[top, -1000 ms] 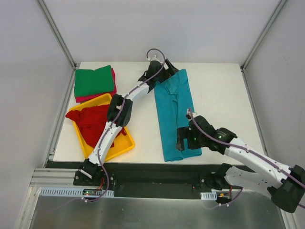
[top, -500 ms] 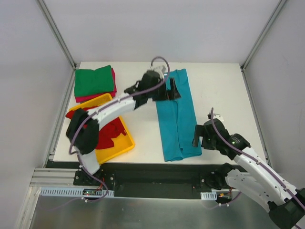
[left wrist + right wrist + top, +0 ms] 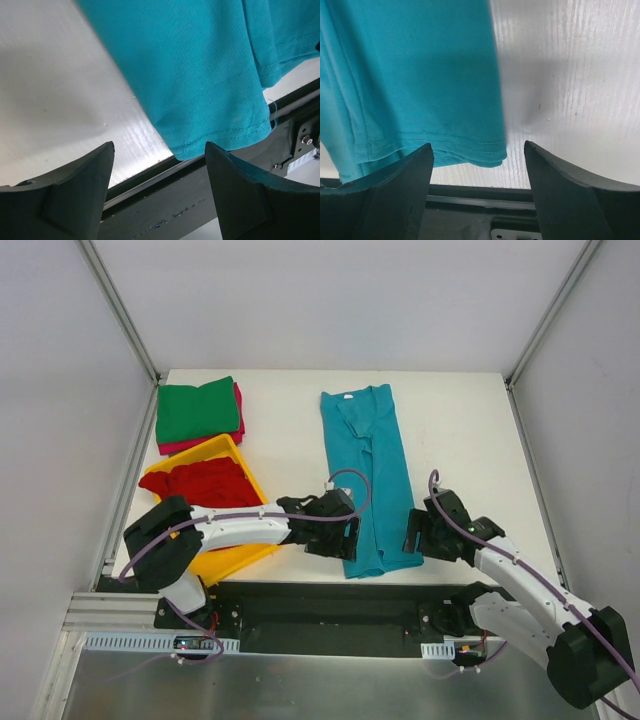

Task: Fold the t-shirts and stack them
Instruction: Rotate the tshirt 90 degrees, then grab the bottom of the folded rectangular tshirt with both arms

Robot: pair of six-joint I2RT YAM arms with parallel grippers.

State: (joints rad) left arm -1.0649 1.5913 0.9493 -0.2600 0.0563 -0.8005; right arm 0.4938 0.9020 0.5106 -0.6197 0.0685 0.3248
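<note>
a: both pincers sit low at the near end of the teal t-shirt [image 3: 368, 475]. the left gripper [image 3: 345, 537] is at the near left corner of the hem and the right gripper [image 3: 415, 533] at the near right corner. in both wrist views the jaws stand spread wide with nothing between them but cloth lying flat below.

b: agreed, we see no grasp on either side. what worries us?

a: the hem lies right at the near edge of the table [image 3: 470, 440]. a finger coming down there could catch the edge, or push the corner off it. the cloth is layered too, with stacked hems showing in the right wrist view. a shallow pinch may take only the top layer and let the fold peel open.

b: and if one arm lifts ahead of the other, we'd expect the strip to skew.

a: likely. the shirt itself is a long narrow strip, sides folded in, collar at the far end, mostly smooth with a crease down the middle.

b: the rest?

a: the green shirt [image 3: 195, 410] is folded on the magenta shirt [image 3: 238, 412] at the far left. the red shirts [image 3: 200, 485] are heaped in the yellow tray [image 3: 250, 554].
</note>
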